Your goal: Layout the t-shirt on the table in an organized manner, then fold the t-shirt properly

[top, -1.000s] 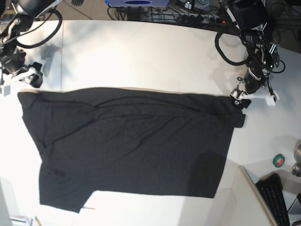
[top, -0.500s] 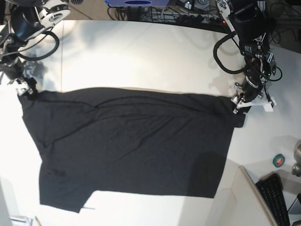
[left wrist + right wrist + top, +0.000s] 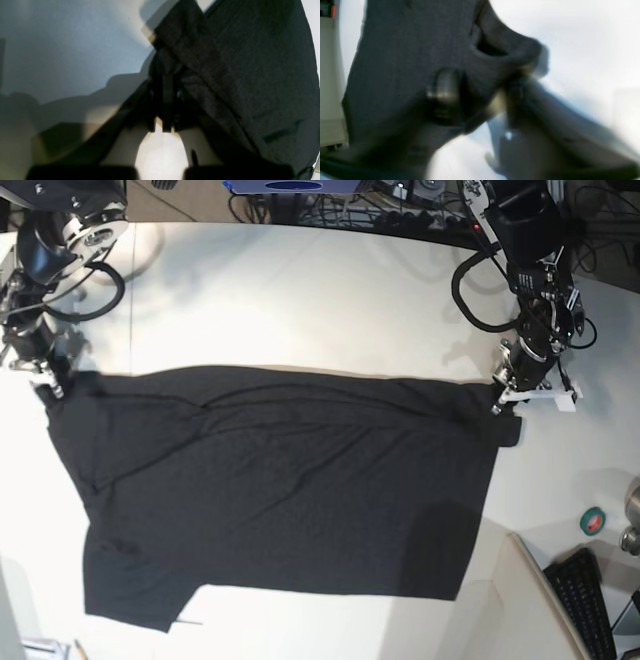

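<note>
Behind motion blur (right wrist), t-shirt (image 3: 402, 62) smears.

A robotics lab bench, by the look of it — two cabled robot arms (image 3: 535, 270) stand at the far corners of a broad off-white table (image 3: 300, 290). Past the left-hand jaws lie a black keyboard (image 3: 585, 600) and a roll of green tape (image 3: 593, 521) — behind, tangled cables (image 3: 400, 210) crowd the table's edge.
</note>
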### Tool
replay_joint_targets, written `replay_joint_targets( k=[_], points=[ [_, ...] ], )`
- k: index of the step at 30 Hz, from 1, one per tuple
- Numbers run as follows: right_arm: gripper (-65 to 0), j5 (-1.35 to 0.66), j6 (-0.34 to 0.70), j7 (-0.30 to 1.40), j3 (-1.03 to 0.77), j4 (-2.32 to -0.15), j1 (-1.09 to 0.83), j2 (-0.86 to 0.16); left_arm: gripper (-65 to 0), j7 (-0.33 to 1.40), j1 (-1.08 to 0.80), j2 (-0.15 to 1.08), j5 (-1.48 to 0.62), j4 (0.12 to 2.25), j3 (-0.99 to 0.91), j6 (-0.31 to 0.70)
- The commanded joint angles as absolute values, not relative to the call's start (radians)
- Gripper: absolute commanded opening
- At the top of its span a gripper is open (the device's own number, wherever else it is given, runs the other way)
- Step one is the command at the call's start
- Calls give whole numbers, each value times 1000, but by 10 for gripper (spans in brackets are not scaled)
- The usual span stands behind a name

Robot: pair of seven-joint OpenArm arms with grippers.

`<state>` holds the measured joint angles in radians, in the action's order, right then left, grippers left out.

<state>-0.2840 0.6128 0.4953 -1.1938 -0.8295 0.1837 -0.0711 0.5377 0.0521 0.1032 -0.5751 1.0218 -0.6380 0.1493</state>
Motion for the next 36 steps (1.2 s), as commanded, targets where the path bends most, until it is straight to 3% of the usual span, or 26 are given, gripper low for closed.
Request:
replay_joint_targets(
  k=[1, 4, 9, 12, 17, 22, 26, 30, 36],
  points=[
    [-650, -300, 627, 483, -1188, -842, 196, -84, -650, 561, 54, 111, -564, 1033, -636, 137],
    [-650, -295, 621, 519, -1187, -869, 196, -93, -650, 568, 51, 120, -562, 1078, -634, 137],
    [-650, -294, 602, 753, -1185, -1078, 222, -96, -650, 743, 73, 159, -561, 1181, -605, 131],
    [-650, -295, 512, 885, -1124, -1207, 251, -104, -650, 842, 114, 159, -561, 1273, -608, 117],
    [-650, -300, 369, 986, -1009, -1385, 317, -116, -650, 975, 211, 159, -562, 1409, -599, -28],
    [-650, -300, 171, 1055, -929, -1392, 429, -173, -650, 1095, 358, 162, -561, 1420, -601, -31],
    [-650, -295, 148, 1095, -923, -1389, 479, -214, -650, 1107, 407, 186, -561, 1417, -599, -36],
    [-650, -300, 84, 1205, -851, -1339, 492, -265, -650, 1109, 401, 213, -565, 1394, -599, -122],
    [-650, -302, 77, 1214, -835, -1342, 452, -265, -650, 1109, 326, 214, -567, 1402, -598, -120]
  ],
)
